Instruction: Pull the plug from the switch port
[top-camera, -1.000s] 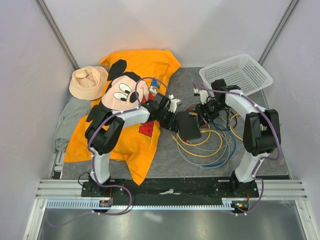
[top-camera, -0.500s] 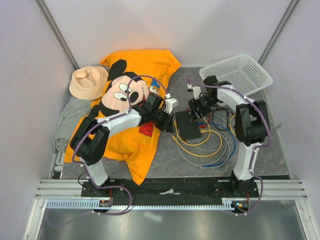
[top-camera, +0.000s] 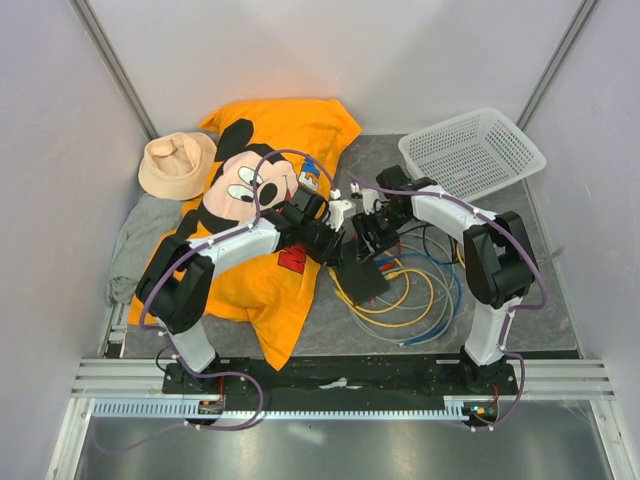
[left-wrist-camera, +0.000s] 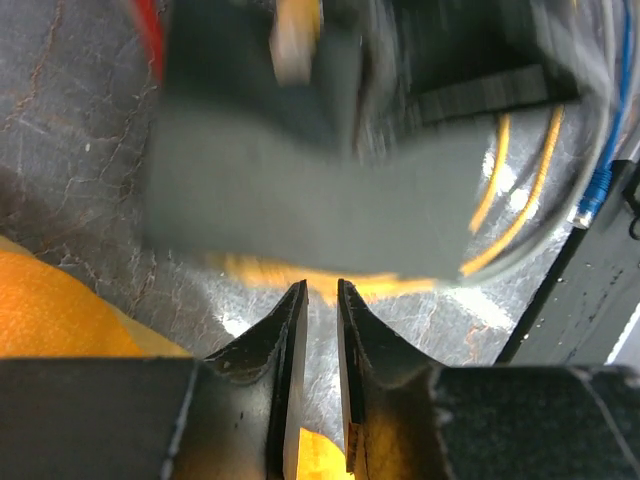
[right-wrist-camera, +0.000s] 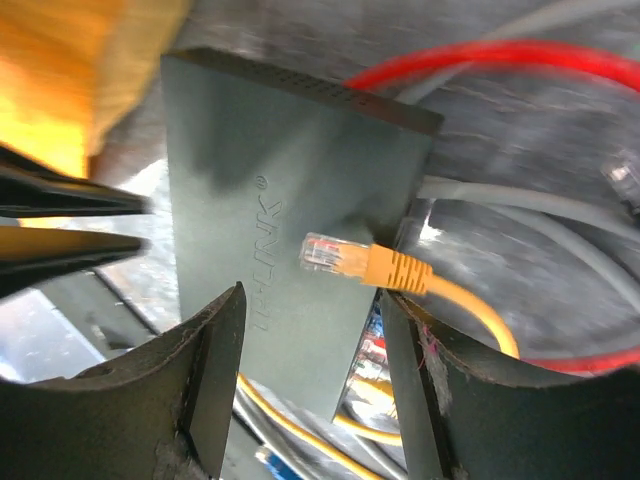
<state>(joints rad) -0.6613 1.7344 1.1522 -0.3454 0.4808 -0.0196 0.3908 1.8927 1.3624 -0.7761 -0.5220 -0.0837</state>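
Beige hat (top-camera: 175, 165) and grey cloth (top-camera: 135, 240) lay far left, well apart from the work. Orange shirt (top-camera: 260, 300) spread beside them, its edge near the switch (right-wrist-camera: 270, 190). Left gripper (left-wrist-camera: 318, 295) hovered just left of the switch, fingers (left-wrist-camera: 288, 340) drawn almost together with only a slit between and nothing in it. Its wrist view was blurred, so contact with the box could not be told. Switch lay flat on the grey mat (top-camera: 530, 310), mid-table, between the two grippers and askew to the table edge. Yellow plug (right-wrist-camera: 345, 258) lay across the switch's top face with its clear tip showing whole, so judged already free of its port. Right gripper (right-wrist-camera: 310, 300) stood over it, fingers spread wide to either side, touching neither plug nor box as far as seen. Red cable (right-wrist-camera: 480, 60) ran past the far edge; whether it was seated was not visible. Looped cables (top-camera: 420, 300), yellow, grey and blue, sprawled right of the switch. Basket (top-camera: 470, 150) sat well off at right rear. Handling, as judgement: the box looked light, rigid and smooth-faced, likely to slide or lift with any tug, so it wanted pinning at its body. The plug looked small and hard with a brittle latch tab, best taken by the yellow boot, not the limp cord.
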